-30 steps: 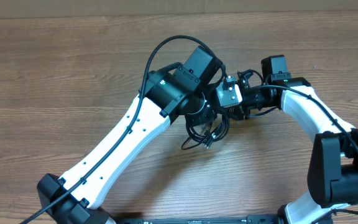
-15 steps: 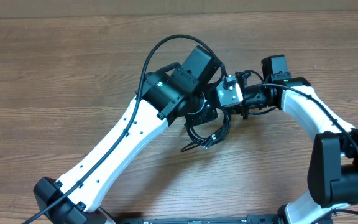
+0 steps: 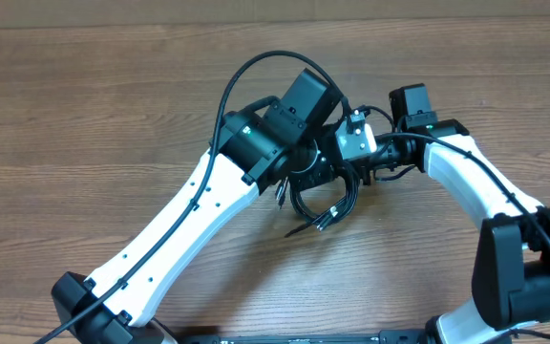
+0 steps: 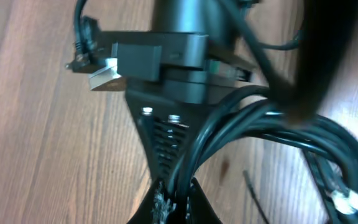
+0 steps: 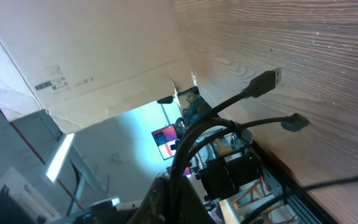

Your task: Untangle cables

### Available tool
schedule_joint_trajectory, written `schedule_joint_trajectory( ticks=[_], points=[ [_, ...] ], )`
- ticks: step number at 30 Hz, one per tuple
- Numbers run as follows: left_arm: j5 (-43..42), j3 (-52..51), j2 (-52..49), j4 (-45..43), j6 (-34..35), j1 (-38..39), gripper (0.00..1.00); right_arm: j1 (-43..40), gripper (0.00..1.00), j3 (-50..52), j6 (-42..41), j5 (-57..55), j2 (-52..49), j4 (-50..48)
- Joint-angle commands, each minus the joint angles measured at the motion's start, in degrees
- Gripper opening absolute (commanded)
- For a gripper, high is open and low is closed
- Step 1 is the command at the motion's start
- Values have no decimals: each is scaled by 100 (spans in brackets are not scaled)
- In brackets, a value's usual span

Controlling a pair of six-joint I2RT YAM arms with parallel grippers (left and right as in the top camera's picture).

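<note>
Between the jaws of the left gripper (image 4: 173, 202): a bunch of the cables (image 4: 253, 124) is pinched, the jaws pressed together on it with several black strands crowded into the narrow gap.
Out from that pinch: the strands rise and bend to the right across the left wrist view, then sweep down towards its lower right corner.
Silvery plug (image 4: 348, 202): sits at the end of one strand, at the lower right edge of that view.
Right gripper (image 5: 174, 186): its jaws are also closed on the cables (image 5: 216, 127), and the strands come up out of the dark, blurred jaws.
Flat metal plug (image 5: 267, 79): tips one strand and points up and to the right over the wood.
Smaller dark plug (image 5: 294, 122): ends a second strand just below the first plug.
Grippers from overhead: both wrists meet near the middle of the table (image 3: 84, 115), close together. The gripping ends are mostly hidden under the arms.
Cables (image 3: 321, 203) from overhead: a bundle of loose black loops just below the two wrists, between them, with plug ends bunched at its lower edge and one thin end pointing lower left.
Contact with the wood: I cannot tell whether the loops rest on the table or hang above it.
Cardboard wall (image 5: 104, 62): stands at the table's far edge.
</note>
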State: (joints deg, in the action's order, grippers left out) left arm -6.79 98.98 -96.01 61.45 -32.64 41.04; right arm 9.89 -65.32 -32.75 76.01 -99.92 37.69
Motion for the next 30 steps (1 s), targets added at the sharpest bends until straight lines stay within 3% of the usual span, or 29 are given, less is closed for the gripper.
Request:
schedule_joint_trajectory(
  ticks=[1, 5, 11, 13, 14, 15, 18, 23, 27, 30],
  points=[
    [728, -4, -142, -105, 750, -302, 4, 76, 4, -76, 175, 118, 363, 9],
    [715, -11, -317, -107, 1390, -509, 4, 122, 4, -74, 173, 120, 372, 37],
    [271, -26, -374, -236, 1248, -339, 4, 9, 4, -76, 129, -516, 369, -149],
    [269, -26, -374, -234, 1250, -306, 4, -81, 16, -76, 133, -1073, 369, -236],
    [271, -26, -374, -232, 1252, -304, 4, -118, 30, -74, 133, -1318, 369, -256],
    [291, -26, -374, -203, 1255, -323, 4, -208, 52, -74, 133, -1956, 369, -249],
    [321, -26, -374, -175, 1451, -428, 4, -348, 81, -74, 136, -2822, 369, -208],
    [313, -28, -376, -74, 2192, -774, 4, -595, 93, -72, 155, -3633, 369, 146],
    [323, -35, -378, 155, 2870, -1196, 4, -774, 94, -70, 319, -3744, 369, 426],
    [789, -37, -380, 483, 3418, -1665, 4, -879, 95, -70, 546, -3744, 369, 671]
  ],
)
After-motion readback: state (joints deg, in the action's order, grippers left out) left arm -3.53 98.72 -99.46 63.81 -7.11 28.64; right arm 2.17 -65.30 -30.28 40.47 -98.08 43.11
